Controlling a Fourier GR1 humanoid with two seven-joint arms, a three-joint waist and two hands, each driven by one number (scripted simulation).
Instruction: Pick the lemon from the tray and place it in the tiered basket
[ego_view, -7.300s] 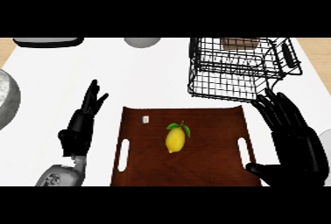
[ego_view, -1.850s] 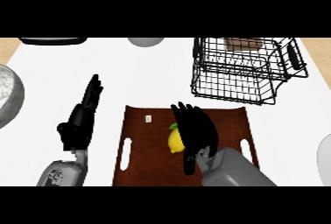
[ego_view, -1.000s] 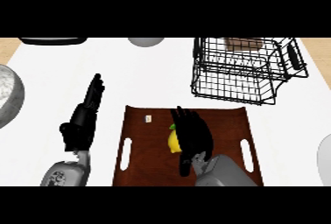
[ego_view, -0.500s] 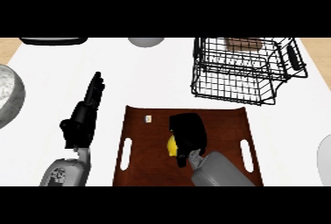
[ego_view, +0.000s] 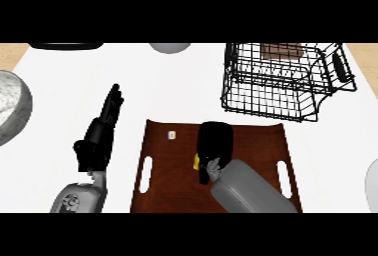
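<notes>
- Tray (ego_view: 159, 150): brown, rectangular, lying flat on the worktop at lower centre; a slot handle is showing along each side and a small pale tag is sitting near its upper left corner.
- Tray contents: the lemon (ego_view: 196, 161) is lying near the tray's middle, almost wholly covered by the right hand.
- Basket (ego_view: 284, 82): black wire, tiered, standing on the worktop at upper right, beyond the tray's far edge and apart from it; a brown block is showing through the wires in its upper part, though which tier is holding it cannot be told.
- Lemon: only a thin yellow sliver is showing at the left edge of the right hand; its shape and any leaf are being hidden.
- Right hand (ego_view: 214, 150): black, coming in on a grey forearm from the lower edge, lying over the lemon with fingers curling down round it.
- Left hand (ego_view: 100, 137): black, held above the worktop just left of the tray, fingers straight and pointing away toward the far side, holding nothing.
- Worktop (ego_view: 177, 85): plain white, carrying tray and basket.
- Grey bowl (ego_view: 11, 107): sitting at the left edge, partly cut off.
- Far edge: a dark rounded thing at upper left and a grey rounded thing at upper centre are showing only in part; a wood-coloured strip is lining the top corners.
- Right edge: a pale curved rim is peeking in.
</notes>
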